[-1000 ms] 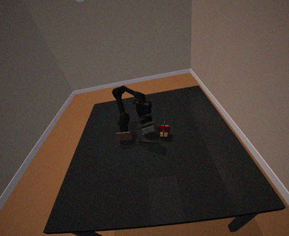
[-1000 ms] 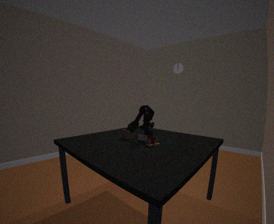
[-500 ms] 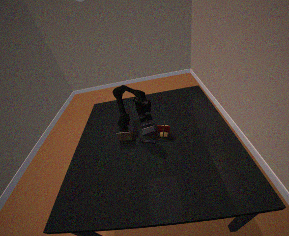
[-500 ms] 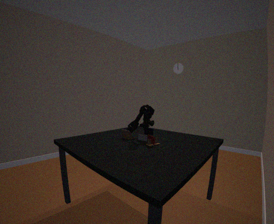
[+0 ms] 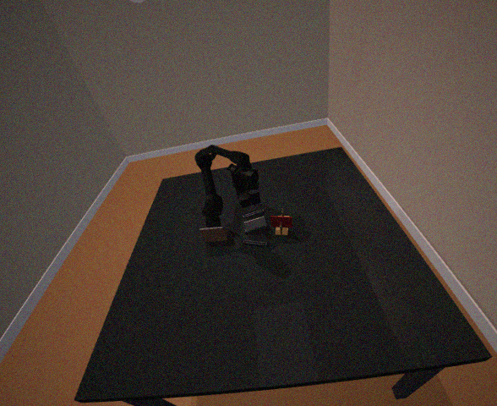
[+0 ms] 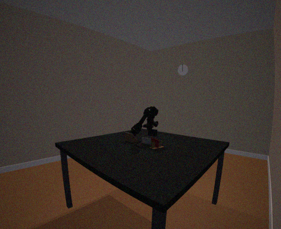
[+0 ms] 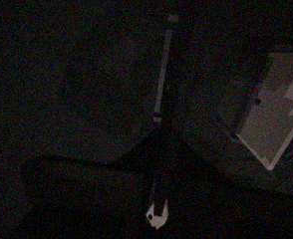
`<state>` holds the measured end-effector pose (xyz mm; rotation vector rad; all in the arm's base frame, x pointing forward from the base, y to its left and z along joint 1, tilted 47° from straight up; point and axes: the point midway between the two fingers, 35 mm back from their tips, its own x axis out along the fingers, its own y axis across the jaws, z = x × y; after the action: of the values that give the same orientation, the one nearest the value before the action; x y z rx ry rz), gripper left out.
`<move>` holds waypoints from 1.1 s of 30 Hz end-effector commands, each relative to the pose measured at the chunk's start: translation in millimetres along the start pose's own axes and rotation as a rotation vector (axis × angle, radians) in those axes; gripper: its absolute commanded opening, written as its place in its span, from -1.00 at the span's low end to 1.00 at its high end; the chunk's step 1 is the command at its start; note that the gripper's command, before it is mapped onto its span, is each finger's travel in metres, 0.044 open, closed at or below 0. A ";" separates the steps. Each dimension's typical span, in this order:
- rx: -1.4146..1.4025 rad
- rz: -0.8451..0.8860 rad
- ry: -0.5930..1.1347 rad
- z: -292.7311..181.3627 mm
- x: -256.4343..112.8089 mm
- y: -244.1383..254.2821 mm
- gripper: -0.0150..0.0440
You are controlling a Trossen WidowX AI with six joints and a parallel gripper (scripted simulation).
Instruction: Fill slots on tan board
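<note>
1. While we look down from the top, the black arm arches over the dark table, with its gripper pointing downward near the colored boards.

2. We read the gripper as narrow, clamped on a thin, dull board. Its color and notch are too dark for us to make out.

3. Just beyond that piece, toward the near side of the table in the top view, we see a grey panel. We cannot tell whether the two touch.

4. The red board stands crosswise on the tan board, to the right of the grey panel from above. Whether it is fully seated, and how many slots are open, we cannot tell.

5. The held piece is apart from the tan board, beside it rather than over it in our top view.

6. A slim grey bar lies on the table, nearer the front than the grey panel.

7. At the arm's lower left end in the top view, we find a brown block.

8. Our wrist view is very dim; a pale strip runs lengthwise above the fingertips, and we cannot say what it belongs to.
</note>
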<state>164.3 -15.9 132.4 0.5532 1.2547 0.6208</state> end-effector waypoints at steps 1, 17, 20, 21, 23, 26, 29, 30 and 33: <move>-0.001 -0.001 0.005 -0.4 -4.8 -0.8 -0.49; 0.045 -0.079 -0.044 -1.6 -24.3 1.6 -0.49; 0.060 -0.076 -0.043 3.0 -26.1 -0.9 -0.49; 0.066 -0.075 -0.043 5.0 -26.9 -2.1 -0.49; 0.078 -0.072 -0.042 8.9 -28.3 -4.3 -0.49; 0.096 -0.068 -0.041 14.9 -30.2 -7.9 -0.49; 0.115 -0.065 -0.040 21.0 -32.0 -11.5 -0.49; 0.121 -0.064 -0.039 23.0 -32.5 -12.8 -0.49; 0.139 -0.060 -0.038 29.0 -34.0 -16.7 -0.49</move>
<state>182.5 -50.1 150.9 0.6217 1.2790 0.4776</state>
